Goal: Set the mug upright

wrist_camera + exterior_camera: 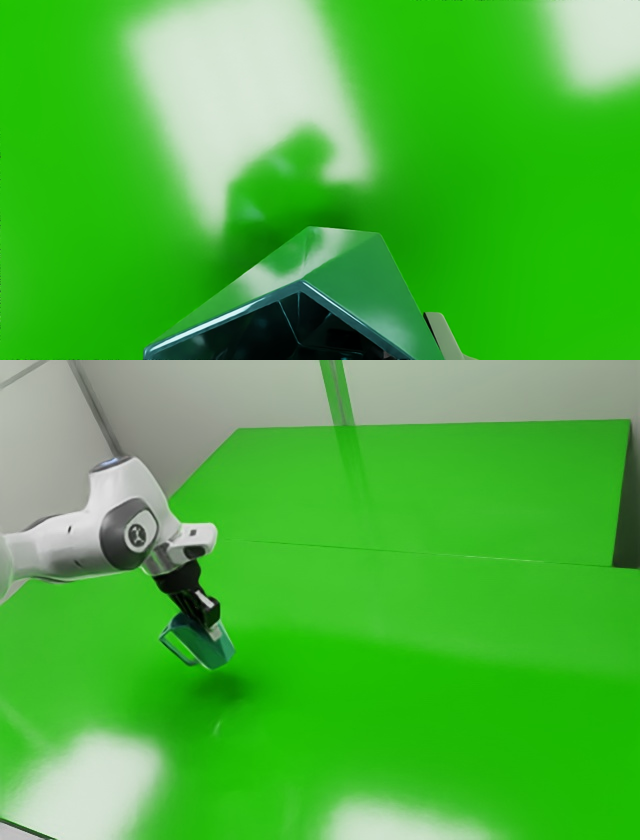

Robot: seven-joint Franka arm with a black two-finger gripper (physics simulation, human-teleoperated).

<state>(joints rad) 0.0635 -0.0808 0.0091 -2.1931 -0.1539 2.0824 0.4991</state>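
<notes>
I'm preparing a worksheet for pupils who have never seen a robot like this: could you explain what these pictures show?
The machine is a robot arm with a black two-finger gripper. The exterior view comes from a camera beside the arm; the wrist view comes from a camera on its hand, looking past the mug to the table below.

The gripper is holding a blue-green mug, tilted and apparently raised off the glossy green table. In the wrist view you can see partly into its dark inside. On the tabletop lie a soft shadow below the mug and pale patches, which look like reflected light.
</notes>
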